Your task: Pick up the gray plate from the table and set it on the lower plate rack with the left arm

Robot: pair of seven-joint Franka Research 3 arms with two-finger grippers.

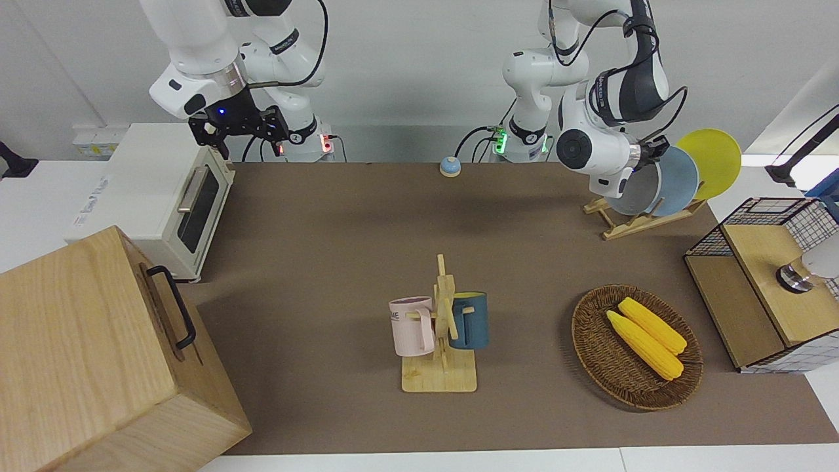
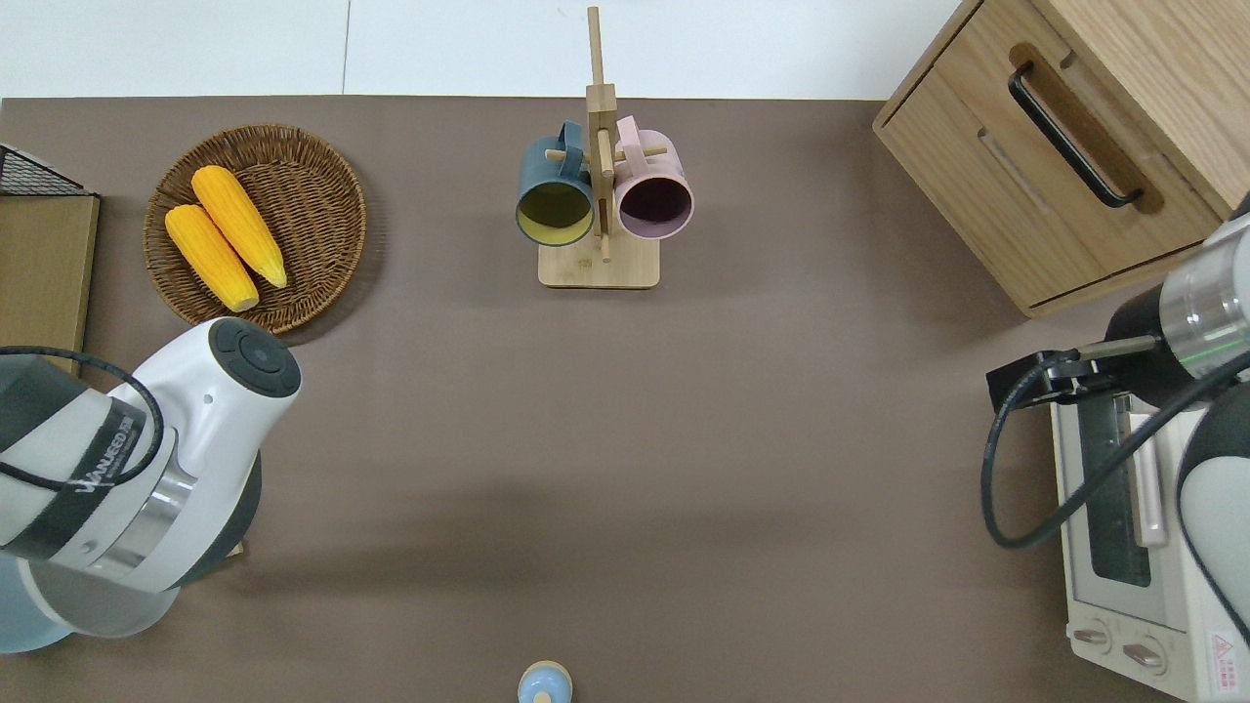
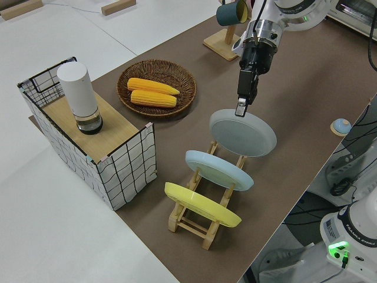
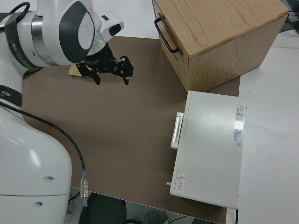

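Note:
The gray plate (image 3: 242,132) stands tilted over the end of the lower plate rack (image 3: 189,226) that is toward the table's middle, beside the light blue plate (image 3: 219,170). I cannot tell whether its lower edge rests in a slot. My left gripper (image 3: 240,108) is shut on its top rim. In the front view the wrist hides most of the gray plate (image 1: 639,190) above the rack (image 1: 629,226). The yellow plate (image 3: 202,204) stands in the rack's other end. My right arm is parked with its gripper (image 4: 110,72) open.
A wicker basket (image 1: 593,354) holds two corn cobs. A mug tree (image 1: 439,377) with two mugs stands mid-table. A wire basket (image 1: 760,216), a toaster oven (image 1: 151,190), a wooden cabinet (image 1: 85,354) and a small blue bell (image 1: 449,166) stand around the edges.

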